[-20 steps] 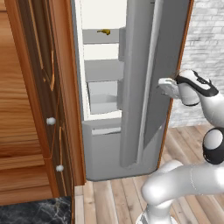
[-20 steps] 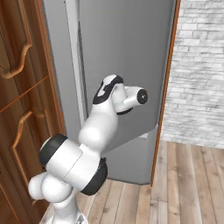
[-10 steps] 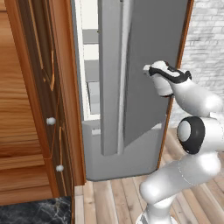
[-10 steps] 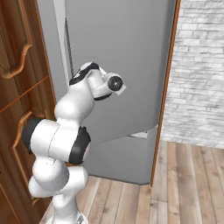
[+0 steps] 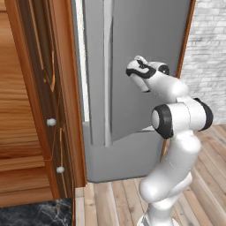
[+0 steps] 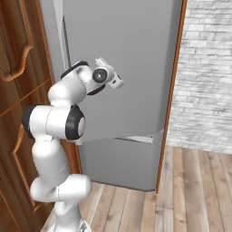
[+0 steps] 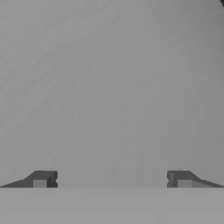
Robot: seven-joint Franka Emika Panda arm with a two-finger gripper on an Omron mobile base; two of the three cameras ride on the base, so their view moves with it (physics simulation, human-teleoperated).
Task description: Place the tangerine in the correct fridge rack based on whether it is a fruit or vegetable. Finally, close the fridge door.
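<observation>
The grey fridge door (image 5: 145,39) stands almost closed, and a thin white strip of the cavity shows along its left edge. Its plain outer face (image 6: 131,41) faces me. My gripper (image 5: 133,69) is up against this face at mid height, and the right base view shows the gripper (image 6: 114,78) there too. In the hand view the gripper (image 7: 112,179) is open, its two dark fingertips (image 7: 43,179) far apart with nothing between them, and the grey door (image 7: 112,87) lies close ahead. The tangerine and the fridge rack are hidden behind the door.
A brown wooden cabinet (image 5: 31,110) with white knobs (image 5: 51,122) stands left of the fridge. The grey lower fridge front (image 5: 123,156) sits under the door. A brick wall (image 6: 208,72) and plank floor (image 6: 190,190) lie to the right. A dark marble counter corner (image 5: 35,214) is at lower left.
The fridge door has swung further towards closed with my hand moving left against it. The shelves and inner bins seen earlier are now covered.
</observation>
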